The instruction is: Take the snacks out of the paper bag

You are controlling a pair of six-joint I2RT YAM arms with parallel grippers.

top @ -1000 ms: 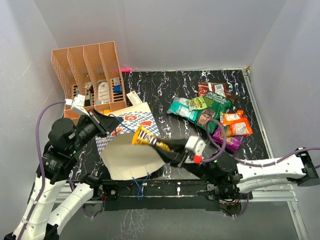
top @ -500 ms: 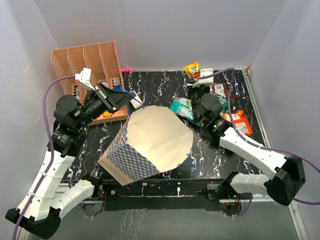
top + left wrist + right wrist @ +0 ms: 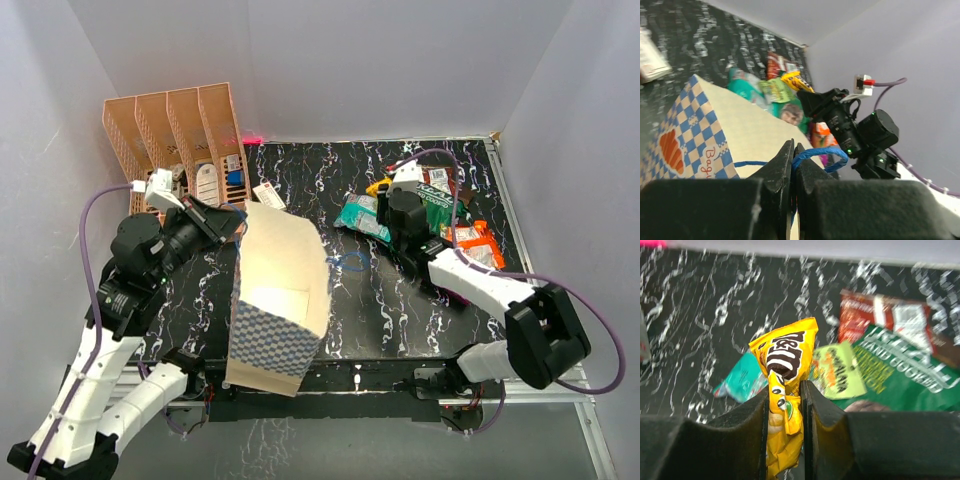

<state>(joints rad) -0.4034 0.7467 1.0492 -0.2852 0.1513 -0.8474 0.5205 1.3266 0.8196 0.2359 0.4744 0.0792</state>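
The paper bag (image 3: 275, 300) hangs tilted at the near left, its white inside showing. My left gripper (image 3: 235, 225) is shut on its blue cord handle (image 3: 820, 152) at the bag's top edge (image 3: 700, 125). The other blue handle (image 3: 350, 262) sticks out from the bag's edge. My right gripper (image 3: 388, 195) is shut on a yellow snack packet (image 3: 785, 360), held just above the snack pile. The pile holds green (image 3: 432, 205), teal (image 3: 358, 215), orange (image 3: 472, 245), purple (image 3: 455, 282) and dark brown-red (image 3: 440, 178) packets. The right wrist view shows the green (image 3: 890, 375), red-brown (image 3: 880, 312) and teal (image 3: 740, 377) ones below.
A salmon-pink file organiser (image 3: 175, 140) with small office items stands at the back left. A white tag (image 3: 265, 193) lies beside it. Grey walls close in on three sides of the black marbled table (image 3: 400, 310).
My right gripper carried the yellow packet from the bag's mouth up to the back right, then down over the snack pile. My left gripper swung the bag up, then let it hang more upright.
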